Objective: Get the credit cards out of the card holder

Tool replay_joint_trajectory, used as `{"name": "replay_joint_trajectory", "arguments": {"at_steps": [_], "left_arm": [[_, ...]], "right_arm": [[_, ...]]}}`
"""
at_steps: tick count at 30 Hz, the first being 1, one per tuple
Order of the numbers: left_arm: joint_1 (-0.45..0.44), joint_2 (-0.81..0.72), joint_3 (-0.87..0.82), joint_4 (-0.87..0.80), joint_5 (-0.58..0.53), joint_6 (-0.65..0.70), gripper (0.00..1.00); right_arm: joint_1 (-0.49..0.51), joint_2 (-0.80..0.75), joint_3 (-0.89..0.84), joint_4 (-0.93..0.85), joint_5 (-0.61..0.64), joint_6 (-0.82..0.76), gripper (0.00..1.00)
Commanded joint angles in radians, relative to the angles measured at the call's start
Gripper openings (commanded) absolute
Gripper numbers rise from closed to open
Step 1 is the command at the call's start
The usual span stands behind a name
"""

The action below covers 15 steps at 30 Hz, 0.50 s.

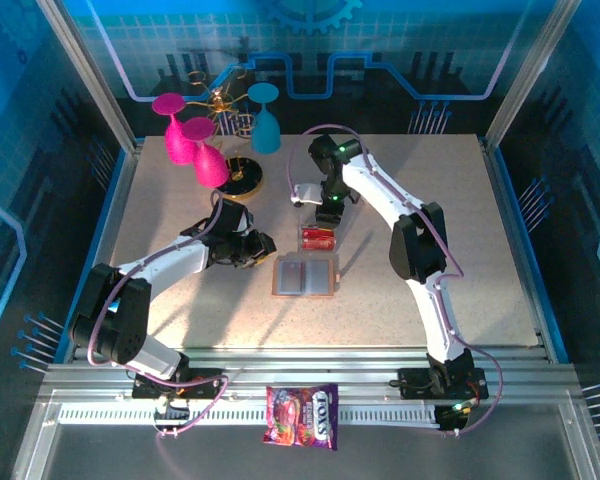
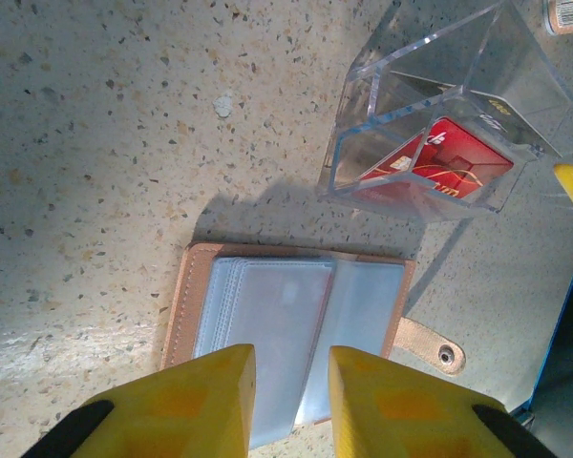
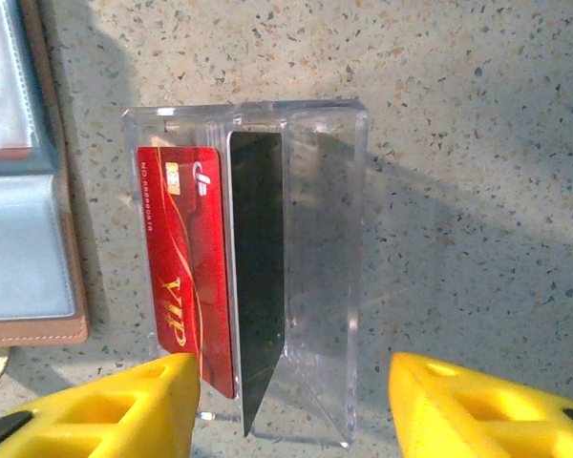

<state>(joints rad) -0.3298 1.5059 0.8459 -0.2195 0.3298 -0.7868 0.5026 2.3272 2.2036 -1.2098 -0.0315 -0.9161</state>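
Speckled worktop [image 1: 460,220] carries the card holder [image 2: 286,310], open at centre, long axis 9-to-3 o'clock in the top view. Left fingers [image 2: 186,401], narrowly parted and empty, hover at its edge, nearer than the right fingers [image 3: 124,405], spread wide over a clear case [image 3: 315,191] at the holder's 12 o'clock holding the credit cards [image 3: 186,267].

The left arm [image 1: 165,262] and right arm [image 1: 380,195] are showing white shells, black joints, lilac cables and chunky yellow fingers [image 2: 186,405].
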Motion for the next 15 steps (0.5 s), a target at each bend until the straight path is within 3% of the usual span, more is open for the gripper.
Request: {"name": "replay_joint_trajectory", "arguments": {"at_steps": [1,15], "left_arm": [[0.011,0.001,-0.001,0.003,0.018,-0.005,0.27],[0.011,-0.001,0.001,-0.003,0.02,-0.003,0.28]], "right_arm": [[-0.004,-0.02,-0.024,0.031,0.009,0.013,0.56],[-0.012,-0.037,-0.06,0.165,0.093,0.049,0.56]]}}
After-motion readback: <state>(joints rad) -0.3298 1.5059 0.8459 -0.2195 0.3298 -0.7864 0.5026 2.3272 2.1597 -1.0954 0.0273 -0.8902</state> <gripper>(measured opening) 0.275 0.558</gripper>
